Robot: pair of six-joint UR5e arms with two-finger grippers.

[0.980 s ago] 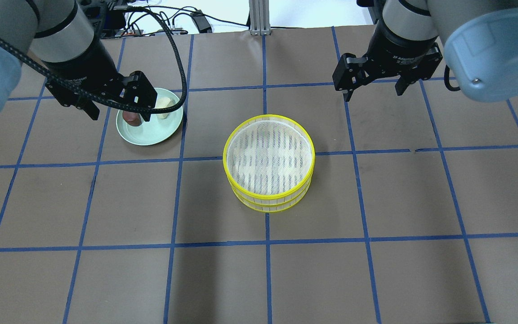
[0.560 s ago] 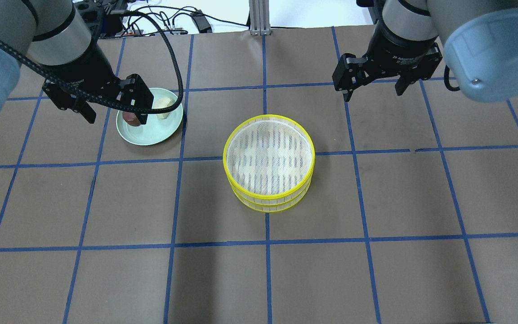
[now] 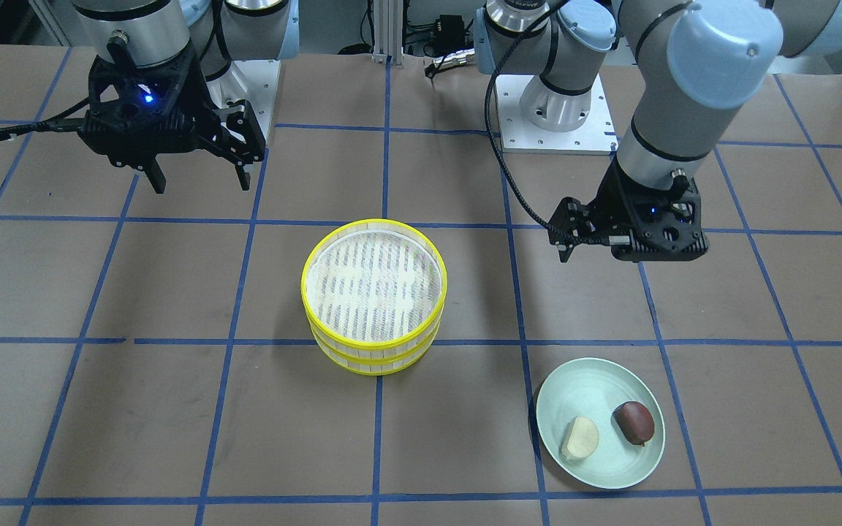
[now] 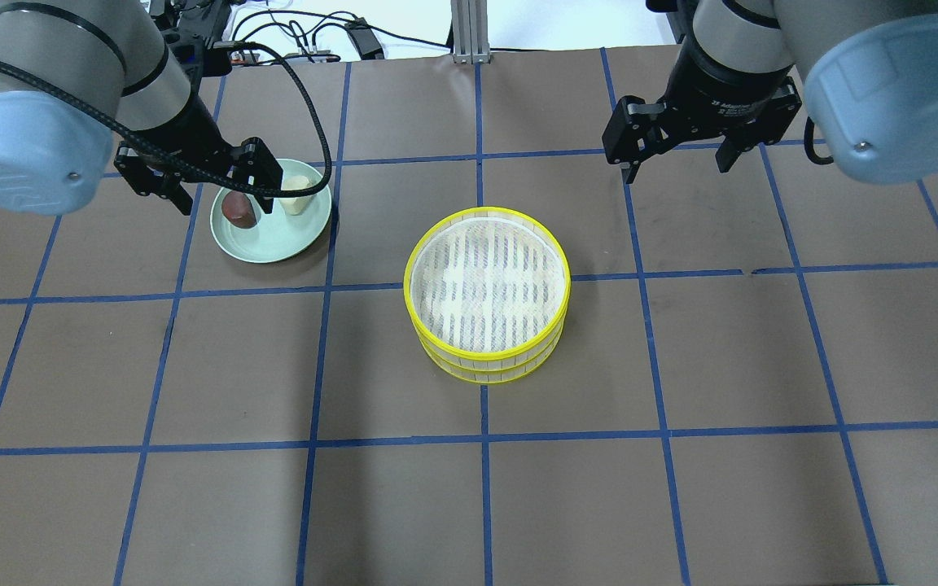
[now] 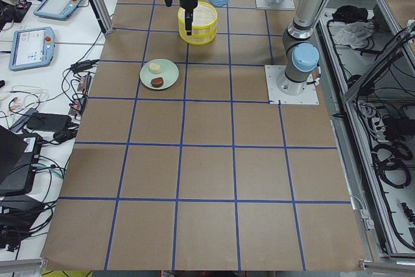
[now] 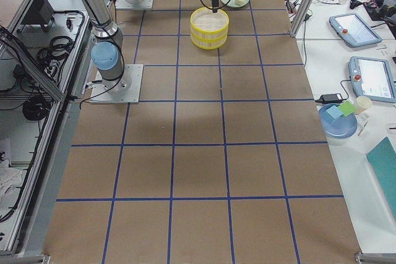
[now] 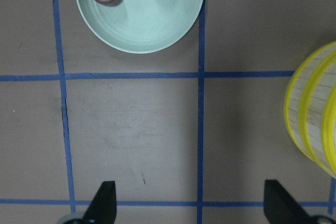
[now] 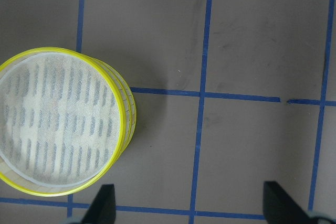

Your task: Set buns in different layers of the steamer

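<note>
While both buns (image 3: 582,438) lie on the plate (image 3: 596,476) at the steamer's (image 4: 485,368) ten o'clock, the left end effector (image 7: 191,208) hangs nearby — jaws apart. The right end effector (image 4: 675,167) gapes too.

Brown-papered table (image 4: 681,505) divided into squares by blue tape lines (image 4: 483,439); aluminium post (image 4: 463,28) at its far edge; white side bench (image 5: 68,40) carrying teach pendants (image 5: 29,48) and loose cables (image 5: 84,66).
</note>
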